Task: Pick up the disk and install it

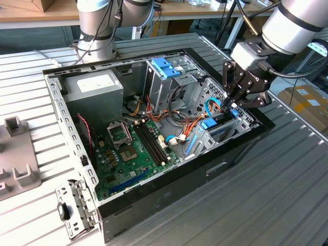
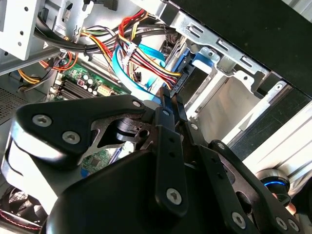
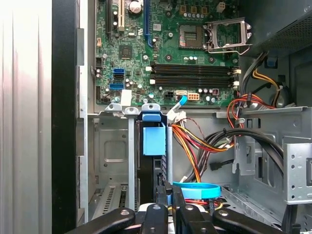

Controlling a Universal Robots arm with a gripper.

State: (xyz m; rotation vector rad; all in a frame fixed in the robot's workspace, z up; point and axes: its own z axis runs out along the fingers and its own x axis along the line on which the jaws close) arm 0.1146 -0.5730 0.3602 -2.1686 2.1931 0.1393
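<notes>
Inside the case's corner, the end effector (image 1: 231, 104) dips — touching the disk (image 1: 211, 124).

Your gripper (image 1: 231, 105) hangs low in the case's corner, fingertips nearly together, with the disk (image 3: 154, 141) seated in the bay (image 3: 109, 146) just beside it. Cables (image 3: 200, 146) crowd the other side. Above the motherboard (image 1: 136, 148) you've got open room.
</notes>
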